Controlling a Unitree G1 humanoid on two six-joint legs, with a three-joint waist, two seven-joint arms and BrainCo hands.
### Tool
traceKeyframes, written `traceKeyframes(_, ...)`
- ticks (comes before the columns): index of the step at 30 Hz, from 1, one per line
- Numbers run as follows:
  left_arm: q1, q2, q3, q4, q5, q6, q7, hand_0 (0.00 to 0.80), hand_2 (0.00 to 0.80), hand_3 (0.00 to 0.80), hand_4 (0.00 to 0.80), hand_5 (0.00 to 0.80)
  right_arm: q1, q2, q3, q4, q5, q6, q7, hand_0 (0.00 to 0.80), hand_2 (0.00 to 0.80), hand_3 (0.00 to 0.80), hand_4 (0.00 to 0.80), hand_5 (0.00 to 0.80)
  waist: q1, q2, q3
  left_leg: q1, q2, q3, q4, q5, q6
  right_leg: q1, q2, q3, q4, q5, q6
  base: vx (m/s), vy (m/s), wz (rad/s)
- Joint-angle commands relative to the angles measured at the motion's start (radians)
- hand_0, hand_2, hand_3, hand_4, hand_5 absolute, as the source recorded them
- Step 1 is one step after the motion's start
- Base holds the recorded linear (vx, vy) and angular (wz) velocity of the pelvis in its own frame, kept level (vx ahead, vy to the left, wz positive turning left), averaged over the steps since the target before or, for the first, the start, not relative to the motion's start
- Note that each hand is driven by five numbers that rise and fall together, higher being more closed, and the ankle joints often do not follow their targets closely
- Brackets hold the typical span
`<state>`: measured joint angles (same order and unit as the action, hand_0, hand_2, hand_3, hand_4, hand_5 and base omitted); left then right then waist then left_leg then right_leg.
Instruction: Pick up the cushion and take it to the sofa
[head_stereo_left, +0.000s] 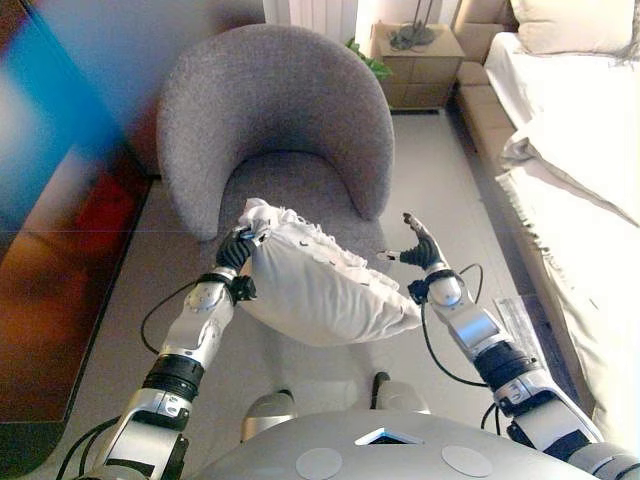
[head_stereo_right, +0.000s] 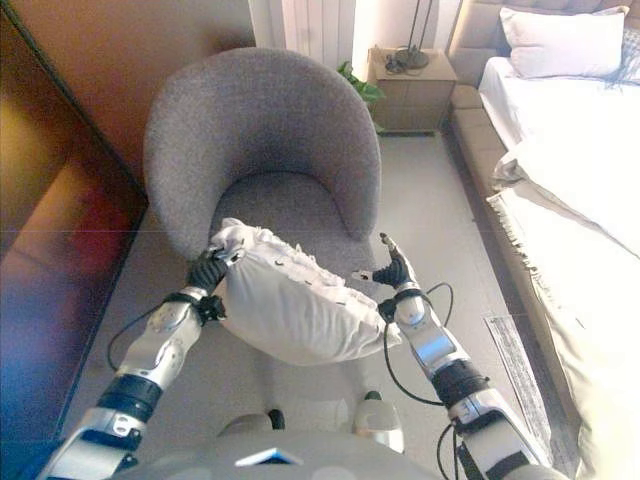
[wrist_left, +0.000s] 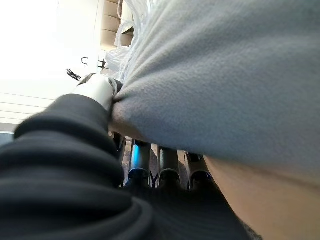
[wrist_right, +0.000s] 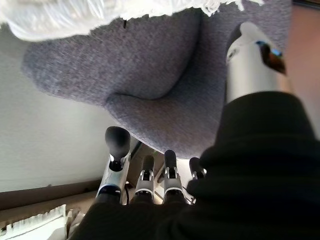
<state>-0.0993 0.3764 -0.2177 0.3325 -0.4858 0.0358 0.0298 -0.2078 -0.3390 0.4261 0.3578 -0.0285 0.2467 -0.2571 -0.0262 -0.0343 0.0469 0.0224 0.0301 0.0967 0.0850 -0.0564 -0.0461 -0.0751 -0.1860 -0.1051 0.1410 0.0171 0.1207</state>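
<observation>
A white frilled cushion (head_stereo_left: 320, 290) hangs in front of me between both hands, just short of the grey tub armchair (head_stereo_left: 280, 110). My left hand (head_stereo_left: 235, 252) is shut on the cushion's left corner. In the left wrist view the thumb (wrist_left: 97, 90) presses into the cushion (wrist_left: 225, 75) with the fingers underneath. My right hand (head_stereo_left: 420, 252) is open at the cushion's right end, fingers straight and spread. In the right wrist view its fingers (wrist_right: 170, 165) point at the armchair seat (wrist_right: 150, 65), and the cushion's fringe (wrist_right: 100, 12) lies apart from them.
A bed with white covers (head_stereo_left: 580, 150) runs along the right side. A wooden nightstand (head_stereo_left: 420, 65) and a green plant (head_stereo_left: 370, 62) stand behind the armchair. A dark glossy cabinet front (head_stereo_left: 60, 250) lines the left. Grey floor surrounds the chair.
</observation>
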Motion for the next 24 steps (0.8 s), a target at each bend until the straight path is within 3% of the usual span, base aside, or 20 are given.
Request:
traceKeyframes(1, -0.21, -0.004, -0.025, -0.156, -0.003, -0.071, -0.012, 0.8, 0.8, 0.8, 0.8, 0.8, -0.105, 0.015, 0.033, 0.036, -0.032, 0.031, -0.004, 0.0, 0.0, 0.0, 0.0, 0.0, 0.034, 0.044, -0.016, -0.003, -0.088, -0.01, -0.032, 0.011, 0.075, 0.027, 0.008, 0.004, 0.153, 0.05, 0.006, 0.0, 0.0, 0.0)
traceKeyframes(9, -0.255, -0.02, -0.058, -0.171, -0.004, -0.041, -0.038, 0.8, 0.8, 0.8, 0.8, 0.8, -0.175, 0.075, 0.1, 0.112, -0.017, 0.14, 0.071, 0.0, 0.0, 0.0, 0.0, 0.0, 0.054, 0.042, -0.019, 0.005, -0.088, -0.023, -0.04, 0.013, 0.076, 0.036, 0.009, -0.012, 0.153, 0.029, 0.004, -0.005, -0.019, 0.08)
traceKeyframes(17, -0.283, -0.028, -0.092, -0.149, 0.005, -0.02, -0.047, 0.8, 0.8, 0.8, 0.8, 0.8, -0.213, 0.121, 0.147, 0.139, 0.0, 0.195, 0.196, 0.0, 0.0, 0.0, 0.0, 0.0, 0.066, 0.032, -0.028, 0.012, -0.083, -0.024, -0.043, 0.014, 0.073, 0.051, 0.011, -0.024, 0.146, 0.014, 0.004, 0.022, -0.026, 0.09)
traceKeyframes(24, -0.285, -0.035, -0.097, -0.153, 0.012, -0.02, -0.028, 0.8, 0.8, 0.8, 0.8, 0.8, -0.174, 0.143, 0.193, 0.143, -0.051, 0.253, 0.238, 0.0, 0.0, 0.0, 0.0, 0.0, 0.059, 0.037, -0.024, 0.005, -0.083, -0.023, -0.041, 0.015, 0.076, 0.039, 0.013, -0.024, 0.155, 0.0, 0.003, 0.0, 0.0, 0.0)
